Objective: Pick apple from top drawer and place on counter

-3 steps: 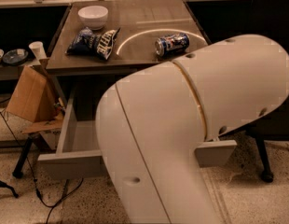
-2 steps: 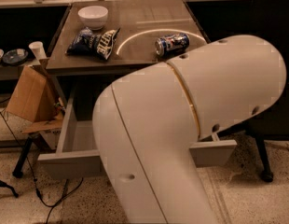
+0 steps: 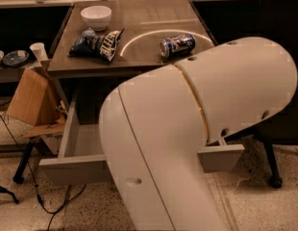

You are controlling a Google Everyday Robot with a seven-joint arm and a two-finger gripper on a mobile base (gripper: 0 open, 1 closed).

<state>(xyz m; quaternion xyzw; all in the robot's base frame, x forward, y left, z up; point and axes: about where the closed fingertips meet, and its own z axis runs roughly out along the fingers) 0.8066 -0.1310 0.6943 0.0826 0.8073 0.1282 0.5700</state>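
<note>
Gripper out of sight behind your white arm (image 3: 197,129); its grip can't be told.
Top drawer (image 3: 74,170) stands pulled out below the counter (image 3: 154,20); apple hidden from you.

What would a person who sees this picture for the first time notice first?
The large white robot arm fills the foreground and hides most of the open top drawer; the end effector and the apple are not in view. Behind it, on the counter, a blue soda can lies on its side right of a chip bag and a white bowl.
</note>
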